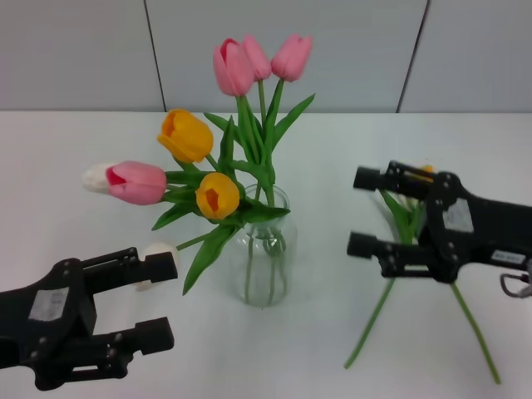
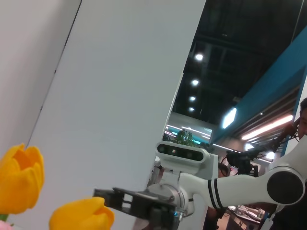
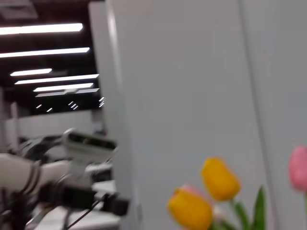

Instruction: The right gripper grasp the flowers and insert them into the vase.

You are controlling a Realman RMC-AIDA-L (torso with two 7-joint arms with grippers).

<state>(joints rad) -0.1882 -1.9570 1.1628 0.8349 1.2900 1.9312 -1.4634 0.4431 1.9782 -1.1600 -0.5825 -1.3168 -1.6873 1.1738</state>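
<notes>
The clear glass vase (image 1: 264,253) stands mid-table and holds pink, orange and white tulips. To its right, two long green stems (image 1: 371,322) lie crossed on the table. These are the flowers; my right gripper (image 1: 366,212) covers their heads, apart from a speck of orange (image 1: 426,169). That gripper hovers open over their upper ends, fingers pointing toward the vase and green leaves showing in the gap. My left gripper (image 1: 166,301) is open at the lower left, holding nothing.
A white bud (image 1: 158,252) hangs out from the vase just behind the left gripper's upper finger. Leaves and blooms spread wide from the vase, with a pink and white pair (image 1: 133,182) leaning left. Grey wall panels close off the back.
</notes>
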